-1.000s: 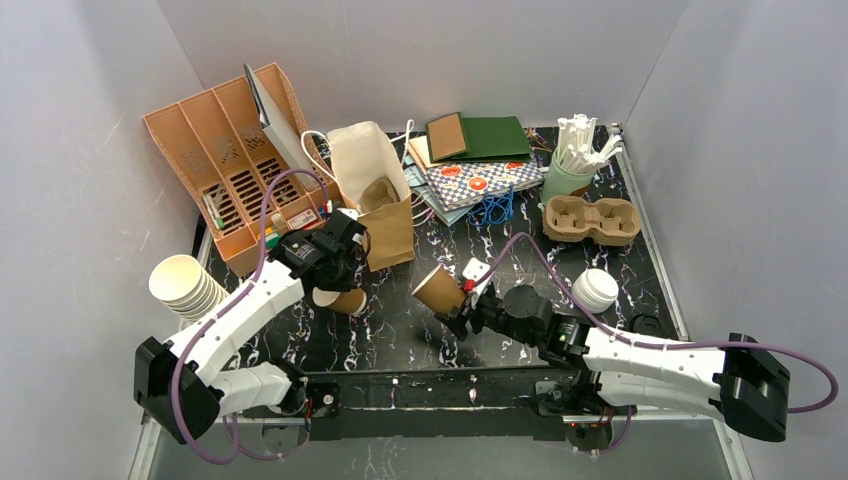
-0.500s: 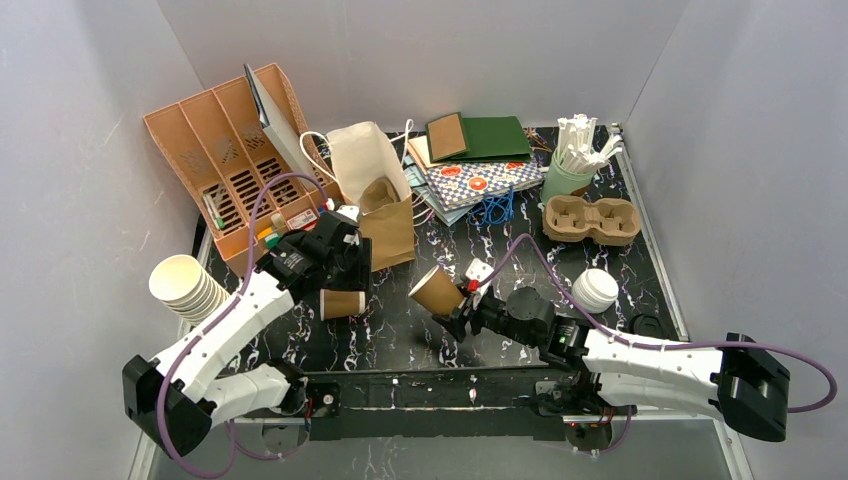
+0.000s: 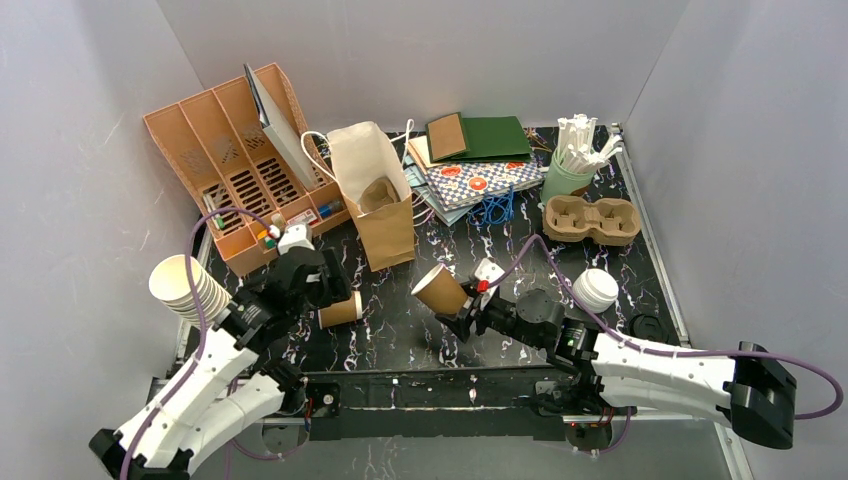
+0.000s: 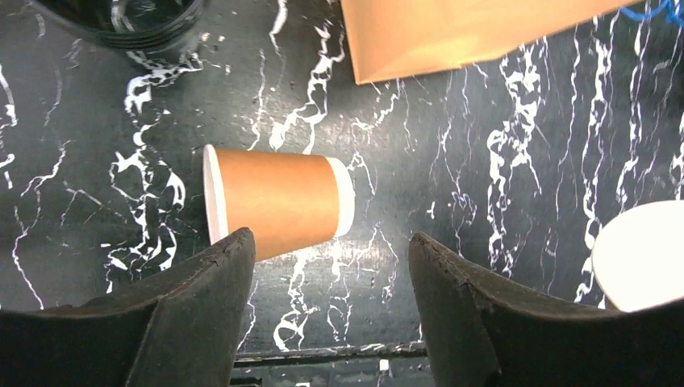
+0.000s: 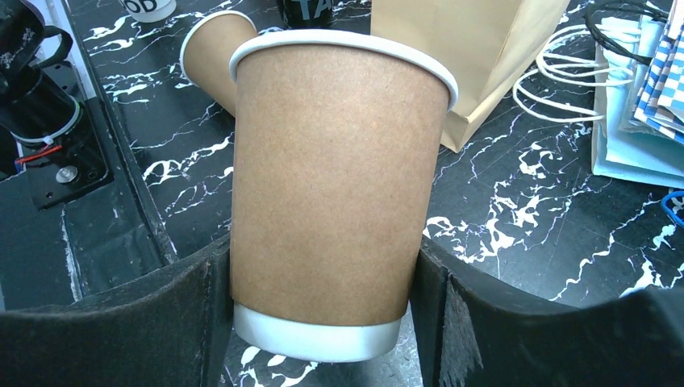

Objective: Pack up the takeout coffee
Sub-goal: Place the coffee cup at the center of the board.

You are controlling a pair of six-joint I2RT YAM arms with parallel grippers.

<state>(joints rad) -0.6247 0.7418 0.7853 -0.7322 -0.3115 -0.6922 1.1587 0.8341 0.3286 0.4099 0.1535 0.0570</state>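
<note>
One tan-brown takeout coffee cup [image 3: 341, 310] lies on its side on the black marble table, white rim to the left in the left wrist view [image 4: 278, 201]. My left gripper [image 3: 322, 283] hovers over it, open and empty [image 4: 331, 270]; its left finger overlaps the cup's lower edge in the picture. My right gripper [image 3: 466, 312] is shut on a second tan-brown cup [image 3: 439, 290], held tilted above the table, fingers pressed on both sides near its white base [image 5: 323, 282]. A small stack of white lids [image 3: 596, 290] sits at the right.
An open brown paper bag [image 3: 375, 195] stands behind the cups. A cardboard cup carrier [image 3: 590, 218] is at the back right, a stack of cream cups [image 3: 185, 285] at the left, an orange organizer [image 3: 235, 160] at the back left. A black cup [image 4: 129, 16] stands close to the lying cup.
My left gripper has opened above the cup, which already lay on the table. The left arm has risen a little and turned its gripper. The right arm has barely moved.
</note>
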